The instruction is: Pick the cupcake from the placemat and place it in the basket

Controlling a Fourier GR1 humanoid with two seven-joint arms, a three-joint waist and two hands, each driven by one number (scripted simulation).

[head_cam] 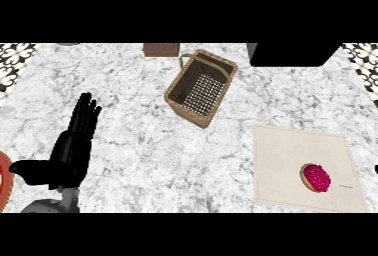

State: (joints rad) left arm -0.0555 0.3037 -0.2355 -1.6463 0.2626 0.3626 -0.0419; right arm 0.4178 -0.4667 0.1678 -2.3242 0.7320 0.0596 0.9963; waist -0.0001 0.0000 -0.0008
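the cupcake (317, 177), topped in deep pink with a pale wrapper showing at its left side, is seen lying on the placemat (288, 150), in the lower right part of that beige square, close to its right border. nothing is touching it. the placemat is laid flat on the white and grey marble counter (148, 140), at the view's right. the basket (175, 90), woven and brown with a pale mesh floor, is set well apart from the placemat, up and to the left of it near the middle of the counter's far half; it is turned at an angle, and a thin handle is seen arching by its upper left corner. nothing is seen inside it. the left hand (74, 145) is shown at the view's left, open and resting, its fingers held straight and pointed up the view and its thumb stretched out to the left; nothing is held by it, and it is kept well away from both cupcake and basket. at the right edge, level with the cupcake, only a small black sliver (375, 169) is shown; whether it belongs to the right hand cannot be told, and that hand's state cannot be told either. a brown box (161, 49) is placed at the far edge just left of the basket, and a black block (291, 54) at the far right. a red curved rim (4, 180) is cut off by the left edge beside the left hand.
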